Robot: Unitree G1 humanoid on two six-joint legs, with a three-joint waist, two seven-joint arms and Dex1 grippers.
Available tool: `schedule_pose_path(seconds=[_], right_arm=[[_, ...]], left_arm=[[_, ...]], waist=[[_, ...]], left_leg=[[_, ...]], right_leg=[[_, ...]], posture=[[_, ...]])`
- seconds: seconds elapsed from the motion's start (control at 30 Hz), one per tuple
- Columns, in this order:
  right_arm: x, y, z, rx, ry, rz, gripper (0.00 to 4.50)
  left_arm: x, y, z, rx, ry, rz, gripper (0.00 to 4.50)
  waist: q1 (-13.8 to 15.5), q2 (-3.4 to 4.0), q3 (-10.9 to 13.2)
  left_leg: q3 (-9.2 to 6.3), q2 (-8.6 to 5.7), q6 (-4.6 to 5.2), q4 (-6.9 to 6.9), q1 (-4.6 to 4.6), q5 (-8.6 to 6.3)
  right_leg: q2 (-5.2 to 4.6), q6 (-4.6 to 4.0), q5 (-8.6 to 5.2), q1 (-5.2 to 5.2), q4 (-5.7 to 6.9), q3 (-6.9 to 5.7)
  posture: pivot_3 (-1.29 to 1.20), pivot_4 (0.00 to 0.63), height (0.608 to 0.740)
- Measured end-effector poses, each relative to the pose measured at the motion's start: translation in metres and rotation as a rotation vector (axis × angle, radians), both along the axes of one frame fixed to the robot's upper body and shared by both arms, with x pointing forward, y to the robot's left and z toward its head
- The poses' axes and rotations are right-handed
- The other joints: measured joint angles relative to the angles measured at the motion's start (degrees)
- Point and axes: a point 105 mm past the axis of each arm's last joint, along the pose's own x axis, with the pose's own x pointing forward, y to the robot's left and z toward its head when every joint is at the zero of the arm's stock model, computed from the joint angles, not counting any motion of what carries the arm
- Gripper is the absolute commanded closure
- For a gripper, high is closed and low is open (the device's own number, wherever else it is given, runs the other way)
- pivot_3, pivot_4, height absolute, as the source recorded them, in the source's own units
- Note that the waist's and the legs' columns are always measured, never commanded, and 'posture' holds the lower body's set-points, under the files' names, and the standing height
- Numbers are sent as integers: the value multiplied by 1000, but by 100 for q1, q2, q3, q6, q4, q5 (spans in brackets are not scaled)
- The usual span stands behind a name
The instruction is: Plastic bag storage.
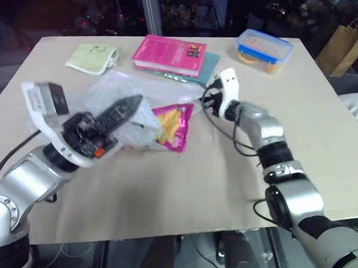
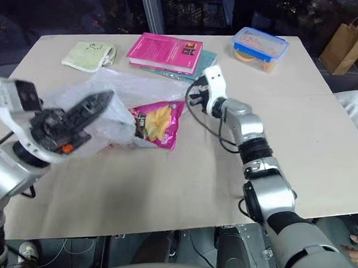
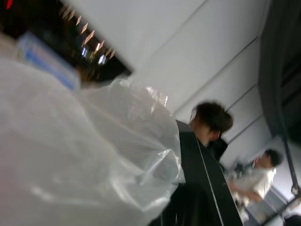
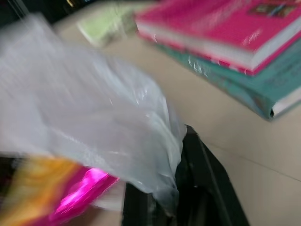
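The plastic bag (image 1: 118,86) is thin, translucent and wrinkled, and spreads over the middle of the table (image 1: 182,188). My left gripper (image 1: 132,103) is shut on its near left part and holds that part lifted; in the left wrist view the bag (image 3: 70,155) bulges beside one black finger (image 3: 197,188). My right gripper (image 1: 208,98) is at the bag's far right edge, close to the books. In the right wrist view a fold of the bag (image 4: 108,127) is pinched between its shut fingers (image 4: 207,188).
A shiny pink chip packet (image 1: 173,125) lies partly under the bag. A pink book (image 1: 169,54) on a teal one sits at the back, with a pale green cloth (image 1: 92,57) to its left. A blue-lidded box (image 1: 263,49) stands back right, a paper bag (image 1: 346,43) beyond. People (image 3: 211,122) stand in the background.
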Motion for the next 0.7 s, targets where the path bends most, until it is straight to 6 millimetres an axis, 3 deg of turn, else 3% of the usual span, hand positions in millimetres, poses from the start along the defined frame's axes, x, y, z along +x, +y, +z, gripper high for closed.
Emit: schedule_pose_path(seconds=[0.2,0.3,0.4,0.5,0.6,0.7], right_arm=[[-21,-34,62,285,179,95,4468],[-30,-40,97,360,220,149,4468],[-35,-58,160,511,201,176,4468],[-43,-77,211,597,150,157,4468],[-47,-92,229,589,106,106,4468],[-45,-104,227,534,87,34,4468]], left_arm=[[31,36,77,-243,-147,84,4500],[49,51,111,-338,-145,94,4500],[63,60,141,-398,-143,91,4500],[77,62,170,-431,-164,94,4500],[93,54,184,-407,-162,109,4500],[111,45,175,-338,-137,123,4500]], waist=[[63,-5,1],[74,-8,12],[83,-8,17],[106,-11,17],[86,-12,15],[36,-11,16]], left_leg=[[-3,-3,1,23,-6,-1],[-6,-4,2,28,-15,-1],[-6,-7,1,25,-27,-1],[-8,-9,2,22,-48,-1],[-4,-15,1,28,-79,0],[5,-27,0,31,-114,0]], right_leg=[[0,1,1,6,8,-5],[2,2,1,-1,10,-8],[0,2,1,-10,5,-8],[-4,2,1,-14,-10,-23],[-14,6,3,-29,-8,-28],[-22,8,3,-70,7,-14]], posture=[[0,150,740],[0,150,740],[0,150,740],[0,150,740],[0,150,740],[0,150,740]])
